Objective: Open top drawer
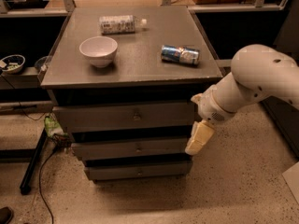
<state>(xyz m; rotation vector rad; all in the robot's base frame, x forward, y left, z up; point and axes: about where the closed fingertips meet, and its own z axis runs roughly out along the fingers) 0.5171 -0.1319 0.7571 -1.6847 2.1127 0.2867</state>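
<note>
The top drawer point(112, 117) is the widest grey front of three under the grey cabinet top, with a small round metal knob point(136, 117) at its centre. It sits shut, its front flush with the two below. My gripper point(198, 138) hangs at the end of the white arm point(254, 83), pointing down, beside the right end of the drawer fronts, level with the gap between the top and middle drawers. It is well to the right of the knob and holds nothing that I can see.
On the cabinet top point(140, 69) stand a white bowl point(98, 51), a lying plastic bottle point(119, 24) and a lying blue can point(180, 54). Two narrower drawers point(133, 148) sit below. A black stand leg and cable point(35, 160) lie on the floor at left.
</note>
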